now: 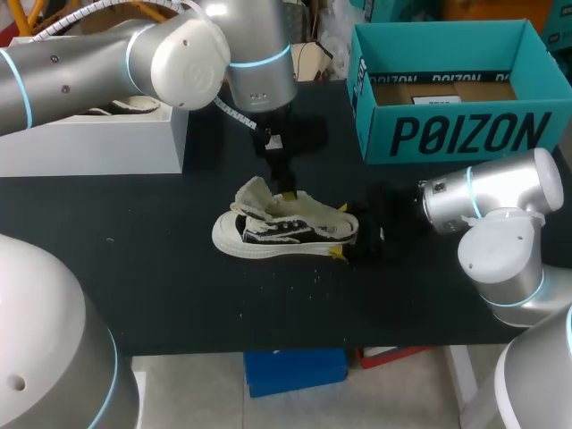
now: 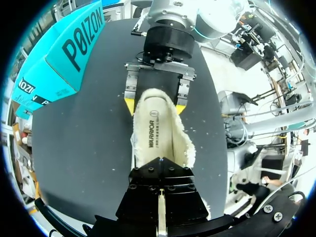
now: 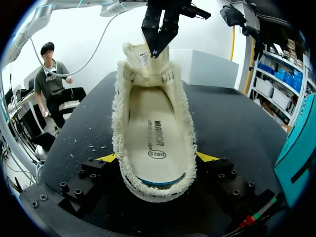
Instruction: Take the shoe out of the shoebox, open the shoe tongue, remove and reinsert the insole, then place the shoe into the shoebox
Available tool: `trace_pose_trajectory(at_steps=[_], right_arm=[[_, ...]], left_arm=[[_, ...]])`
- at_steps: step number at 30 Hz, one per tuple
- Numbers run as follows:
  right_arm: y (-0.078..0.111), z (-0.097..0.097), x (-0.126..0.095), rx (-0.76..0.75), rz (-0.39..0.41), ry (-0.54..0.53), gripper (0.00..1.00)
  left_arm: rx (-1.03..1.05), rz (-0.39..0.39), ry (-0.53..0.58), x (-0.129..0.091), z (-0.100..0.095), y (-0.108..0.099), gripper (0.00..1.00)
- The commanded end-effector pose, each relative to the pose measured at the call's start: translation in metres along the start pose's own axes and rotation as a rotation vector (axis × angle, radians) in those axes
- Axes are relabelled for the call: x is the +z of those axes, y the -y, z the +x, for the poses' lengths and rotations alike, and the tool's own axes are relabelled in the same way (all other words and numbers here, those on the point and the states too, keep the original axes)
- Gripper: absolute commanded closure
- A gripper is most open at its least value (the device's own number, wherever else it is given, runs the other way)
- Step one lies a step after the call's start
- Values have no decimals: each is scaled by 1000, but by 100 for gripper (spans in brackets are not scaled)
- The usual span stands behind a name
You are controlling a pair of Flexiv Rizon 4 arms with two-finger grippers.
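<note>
Shoe point(image 1: 286, 234) lies out on the bench point(image 1: 179, 295), long axis crosswise, toe toward my left. Right jaws clamped on the heel point(image 3: 157, 190). Left jaws pinched on the tongue point(image 3: 140, 59) from above, nearer the insole point(image 3: 155, 133).

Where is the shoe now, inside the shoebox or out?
Out: the shoe stands upright on the black table, apart from the open teal shoebox.
</note>
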State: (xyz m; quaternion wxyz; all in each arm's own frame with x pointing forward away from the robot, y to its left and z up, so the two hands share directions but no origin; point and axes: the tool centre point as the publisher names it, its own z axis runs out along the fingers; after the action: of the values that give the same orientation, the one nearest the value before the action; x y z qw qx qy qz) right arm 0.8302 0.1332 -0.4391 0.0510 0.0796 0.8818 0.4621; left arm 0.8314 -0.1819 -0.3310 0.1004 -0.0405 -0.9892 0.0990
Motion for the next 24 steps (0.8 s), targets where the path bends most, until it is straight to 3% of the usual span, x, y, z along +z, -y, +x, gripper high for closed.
trace_pose_trajectory(at_steps=[1,11,24], right_arm=[[2,-1,1,2,1,1,100],[2,-1,1,2,1,1,100],[2,-1,1,2,1,1,100]], left_arm=[[-1,-2,-22,12,-9,4,100],[-3,10,-54,34,-7,7,100],[6,32,-67,33,-3,10,100]])
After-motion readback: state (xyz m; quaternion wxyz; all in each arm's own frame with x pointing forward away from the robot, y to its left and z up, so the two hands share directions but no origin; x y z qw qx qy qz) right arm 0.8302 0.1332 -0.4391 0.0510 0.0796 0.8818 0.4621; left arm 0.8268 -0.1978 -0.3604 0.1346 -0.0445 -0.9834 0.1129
